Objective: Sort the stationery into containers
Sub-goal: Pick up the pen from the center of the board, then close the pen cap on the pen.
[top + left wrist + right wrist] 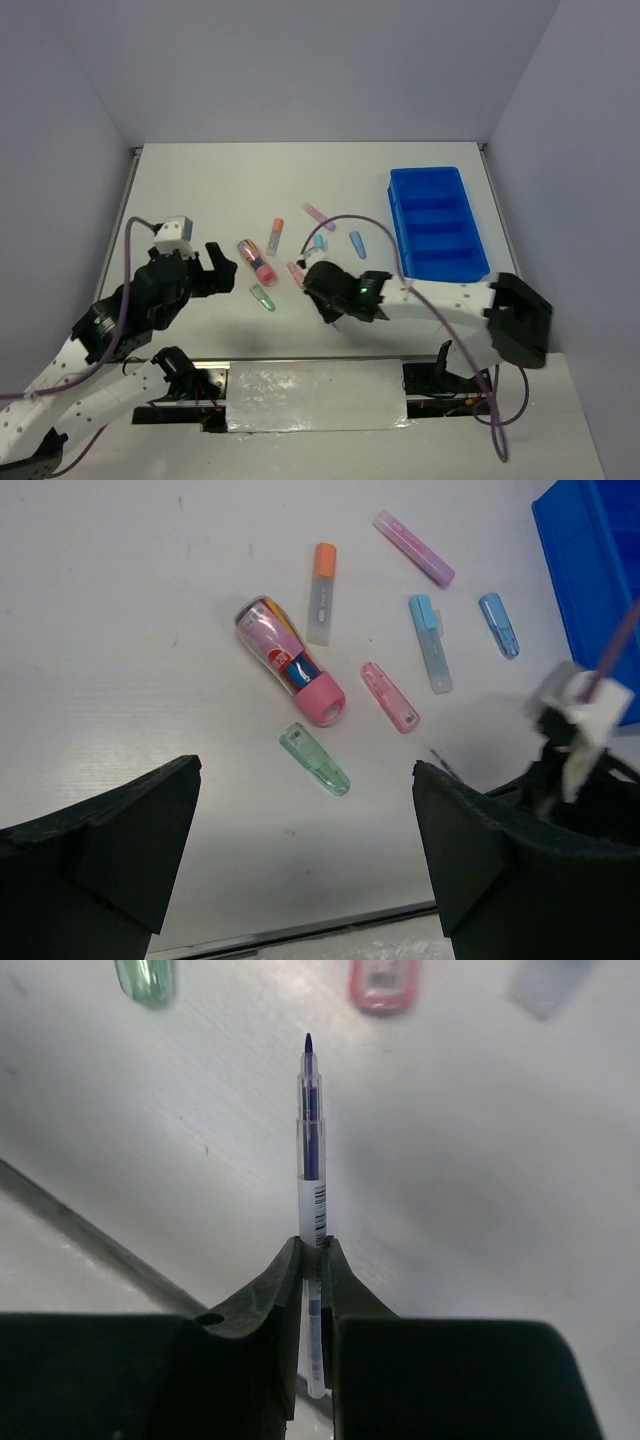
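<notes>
- Right jaws: fully closed on a thin clear pen with dark ink. The grip sits on the rear part of the barrel, and the tip projects straight ahead.
- Pen axis: in line with the jaws, not across them. The pen is off the surface.
- Left jaws: spread wide and holding nothing, over the left-centre of the surface. They face the pink-capped tube and the green cap.
- Blue tray: by the right edge, toward the far right corner. Its four compartments are bare and each runs long from left to right.
- Governing relation: the tray lies to the right of the right jaws and farther from the arm bases. The pen tip points left, away from the tray.
- Nearer arm: the right arm, by a wide margin.
- Judgement: the carry calls for a swing to the right with the pen kept parallel to a compartment's long side. A crosswise pen could catch on a divider.
</notes>
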You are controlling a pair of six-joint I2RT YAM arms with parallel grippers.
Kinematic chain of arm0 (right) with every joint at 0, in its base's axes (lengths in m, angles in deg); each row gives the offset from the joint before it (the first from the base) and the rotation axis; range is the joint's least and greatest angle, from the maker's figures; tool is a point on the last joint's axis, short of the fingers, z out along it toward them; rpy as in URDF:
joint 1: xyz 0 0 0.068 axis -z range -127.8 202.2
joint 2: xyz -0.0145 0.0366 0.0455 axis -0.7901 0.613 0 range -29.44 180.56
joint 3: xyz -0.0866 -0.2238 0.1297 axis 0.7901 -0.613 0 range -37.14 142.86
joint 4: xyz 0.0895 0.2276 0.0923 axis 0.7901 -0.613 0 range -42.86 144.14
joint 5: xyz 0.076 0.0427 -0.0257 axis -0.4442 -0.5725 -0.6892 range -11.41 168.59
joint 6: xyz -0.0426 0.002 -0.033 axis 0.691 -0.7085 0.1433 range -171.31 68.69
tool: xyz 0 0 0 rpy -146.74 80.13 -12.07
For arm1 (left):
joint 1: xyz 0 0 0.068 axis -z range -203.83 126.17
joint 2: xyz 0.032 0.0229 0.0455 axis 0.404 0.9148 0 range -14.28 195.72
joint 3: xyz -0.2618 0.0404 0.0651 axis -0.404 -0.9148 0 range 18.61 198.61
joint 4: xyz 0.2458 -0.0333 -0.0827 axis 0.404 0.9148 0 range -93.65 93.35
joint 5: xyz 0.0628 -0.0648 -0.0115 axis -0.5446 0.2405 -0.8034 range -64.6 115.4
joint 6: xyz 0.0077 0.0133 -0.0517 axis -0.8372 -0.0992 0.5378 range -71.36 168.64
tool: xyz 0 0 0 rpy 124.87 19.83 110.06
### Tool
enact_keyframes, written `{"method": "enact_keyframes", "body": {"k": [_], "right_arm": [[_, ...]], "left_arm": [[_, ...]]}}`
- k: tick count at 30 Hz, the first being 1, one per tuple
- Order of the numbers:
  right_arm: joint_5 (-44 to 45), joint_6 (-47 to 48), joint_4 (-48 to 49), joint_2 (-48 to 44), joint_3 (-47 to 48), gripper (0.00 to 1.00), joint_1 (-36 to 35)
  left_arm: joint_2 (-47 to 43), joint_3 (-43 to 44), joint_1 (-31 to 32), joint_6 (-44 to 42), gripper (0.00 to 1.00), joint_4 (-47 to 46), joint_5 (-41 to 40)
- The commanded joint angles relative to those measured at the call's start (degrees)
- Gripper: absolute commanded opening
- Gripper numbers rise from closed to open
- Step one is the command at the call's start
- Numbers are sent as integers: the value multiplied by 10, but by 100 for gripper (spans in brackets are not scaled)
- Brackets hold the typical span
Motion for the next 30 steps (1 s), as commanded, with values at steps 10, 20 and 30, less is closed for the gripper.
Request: {"method": "enact_keyframes", "body": {"k": [10,20,30], "right_arm": [[122,-141,-77,-515,-140,0,233],[75,-112,-138,-607,-141,0,243],[29,-95,-128,-625,-156,0,242]], "left_arm": [[432,157,7,0,95,-220,181],[791,414,20,-36,79,-217,188],[907,481,18,-20,74,-190,157]]}}
